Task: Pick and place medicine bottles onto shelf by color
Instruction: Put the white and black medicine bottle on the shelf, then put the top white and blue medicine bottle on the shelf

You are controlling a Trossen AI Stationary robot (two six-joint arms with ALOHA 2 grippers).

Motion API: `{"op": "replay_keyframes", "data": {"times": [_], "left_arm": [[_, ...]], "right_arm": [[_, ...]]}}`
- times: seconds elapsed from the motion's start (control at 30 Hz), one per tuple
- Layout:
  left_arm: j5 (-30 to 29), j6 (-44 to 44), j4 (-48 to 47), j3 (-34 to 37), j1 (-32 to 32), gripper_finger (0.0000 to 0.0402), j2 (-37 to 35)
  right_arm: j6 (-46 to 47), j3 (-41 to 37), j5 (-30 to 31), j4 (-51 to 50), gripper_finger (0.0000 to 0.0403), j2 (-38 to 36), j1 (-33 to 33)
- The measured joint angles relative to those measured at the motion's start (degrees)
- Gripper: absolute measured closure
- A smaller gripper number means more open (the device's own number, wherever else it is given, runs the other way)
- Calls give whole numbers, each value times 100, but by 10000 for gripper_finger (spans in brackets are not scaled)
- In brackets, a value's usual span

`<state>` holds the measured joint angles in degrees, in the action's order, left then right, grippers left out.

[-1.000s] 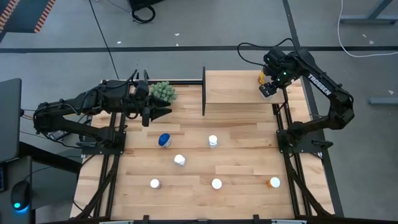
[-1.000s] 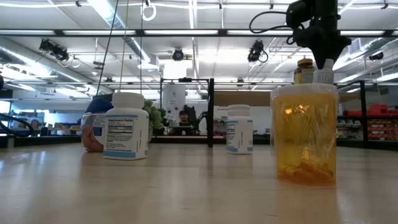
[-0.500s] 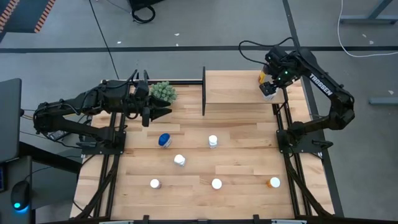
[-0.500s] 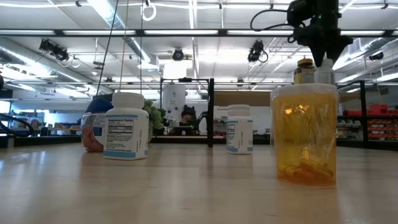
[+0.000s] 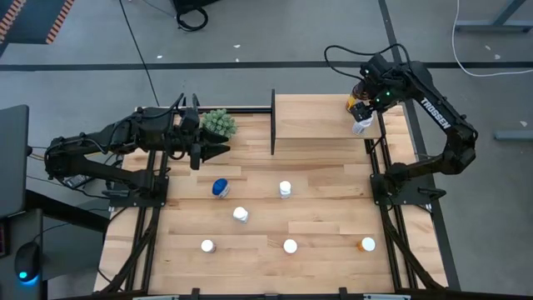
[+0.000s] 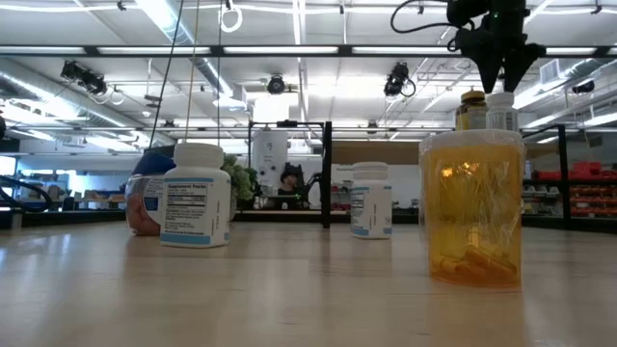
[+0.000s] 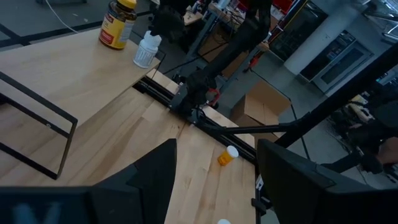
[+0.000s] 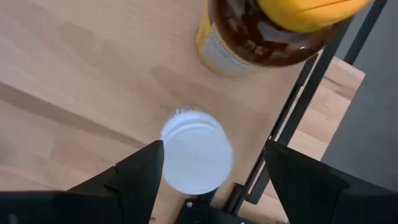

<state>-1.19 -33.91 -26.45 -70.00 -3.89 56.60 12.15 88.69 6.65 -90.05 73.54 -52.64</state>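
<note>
My right gripper [image 8: 212, 148] is open and hovers over the right end of the shelf [image 5: 312, 117], its fingers standing on either side of and above a white-capped bottle [image 8: 196, 152]. That bottle [image 5: 360, 127] stands upright on the shelf next to the amber bottle with the yellow cap [image 5: 351, 104]. In the low view the gripper [image 6: 501, 72] is clear above the white bottle [image 6: 499, 109]. My left gripper [image 5: 223, 150] waits open by the plant. On the table stand a blue bottle [image 5: 220, 187], several white ones [image 5: 286, 189] and an orange one [image 5: 367, 244].
A green spiky plant [image 5: 218, 122] sits at the table's far left beside the shelf's black upright divider [image 5: 272, 122]. Bare shelf wood lies between the divider and the two bottles. The shelf's right edge and black frame [image 8: 292, 118] run close beside the white bottle.
My right gripper has let go of the white bottle, leaving it standing on the shelf's right end, and has risen straight up off it, drifting a little toward the far edge. The left arm has kept still.
</note>
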Motion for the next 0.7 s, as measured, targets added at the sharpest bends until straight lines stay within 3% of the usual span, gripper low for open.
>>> {"op": "replay_keyframes", "data": {"times": [0.4, 0.7], "left_arm": [[0, -14, 1, 0, 0, 173, 0], [2, -33, 7, 0, 0, 173, 2]], "right_arm": [[275, 565, -201, 6, 117, -75, 4], [719, 558, 185, 6, 116, 17, -4]]}}
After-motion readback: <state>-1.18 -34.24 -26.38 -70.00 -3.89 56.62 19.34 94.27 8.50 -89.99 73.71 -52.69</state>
